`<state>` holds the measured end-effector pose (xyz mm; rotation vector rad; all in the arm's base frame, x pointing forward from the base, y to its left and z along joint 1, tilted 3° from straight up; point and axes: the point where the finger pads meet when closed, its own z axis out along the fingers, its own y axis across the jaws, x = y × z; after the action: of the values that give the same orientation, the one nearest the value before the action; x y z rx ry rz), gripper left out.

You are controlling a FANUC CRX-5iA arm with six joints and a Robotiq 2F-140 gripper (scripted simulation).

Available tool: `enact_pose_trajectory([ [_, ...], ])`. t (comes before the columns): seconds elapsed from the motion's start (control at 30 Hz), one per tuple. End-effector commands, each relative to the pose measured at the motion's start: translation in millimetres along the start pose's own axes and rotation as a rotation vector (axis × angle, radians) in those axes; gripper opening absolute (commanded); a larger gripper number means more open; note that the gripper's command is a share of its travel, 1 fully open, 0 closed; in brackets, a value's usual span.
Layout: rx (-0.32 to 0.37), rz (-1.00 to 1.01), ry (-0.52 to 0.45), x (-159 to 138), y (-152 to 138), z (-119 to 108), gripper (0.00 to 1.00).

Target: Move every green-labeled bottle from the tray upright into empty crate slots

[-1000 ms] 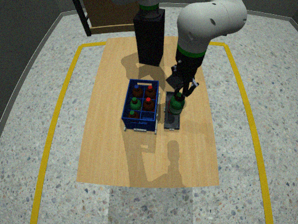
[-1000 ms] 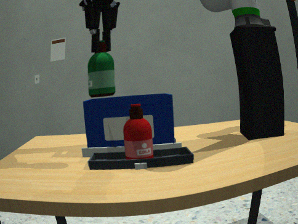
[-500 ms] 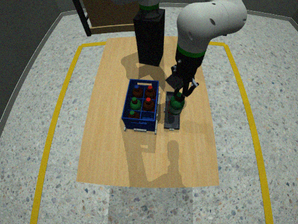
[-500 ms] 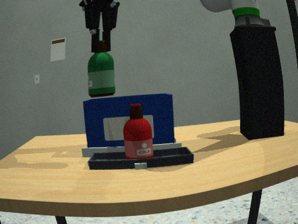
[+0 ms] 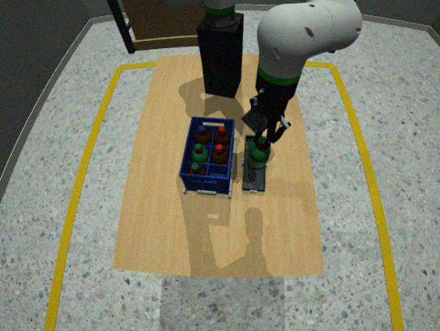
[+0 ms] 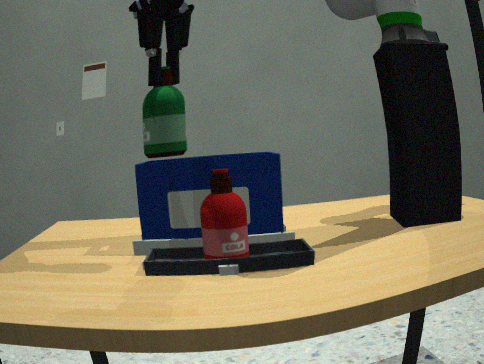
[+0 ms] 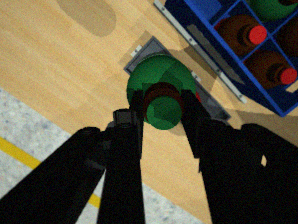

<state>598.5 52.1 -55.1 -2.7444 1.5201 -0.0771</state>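
Top: relative to the crate (image 5: 206, 184) (image 6: 210, 172) (image 7: 220, 52), the green-labeled bottle (image 5: 258, 156) (image 6: 165, 120) (image 7: 161, 75) is beside it, above the tray (image 5: 254, 187) (image 6: 185, 266) (image 7: 142, 54).

Exterior: the claw (image 6: 164, 80) (image 5: 266, 136) (image 7: 162, 104), nearly closed, grips its neck; it hangs upright, higher than the crate. A red-labeled bottle (image 6: 224, 225) stands in the tray before the crate.

Wrist: the fingers flank the neck, near the crate.

Top view: high, well back from the crate (image 5: 206, 185) (image 6: 210, 172) (image 7: 185, 15), sloping down toward the pedestal (image 5: 220, 59) (image 6: 422, 135) behind it.
Exterior view: low, nearer, tray side, facing crate's long wall.
Wrist view: closest, beside crate, steeply down; crate cropped.
Tray (image 5: 254, 183) (image 6: 275, 262) (image 7: 151, 45), crate: all three.
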Motion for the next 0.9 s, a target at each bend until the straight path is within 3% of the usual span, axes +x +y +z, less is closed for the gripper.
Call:
enact_pose_trajectory([
  [0.0,0.002,0.000,0.001,3,1,-1,0.10],
  [0.87,0.002,0.000,0.001,39,27,-1,0.10],
])
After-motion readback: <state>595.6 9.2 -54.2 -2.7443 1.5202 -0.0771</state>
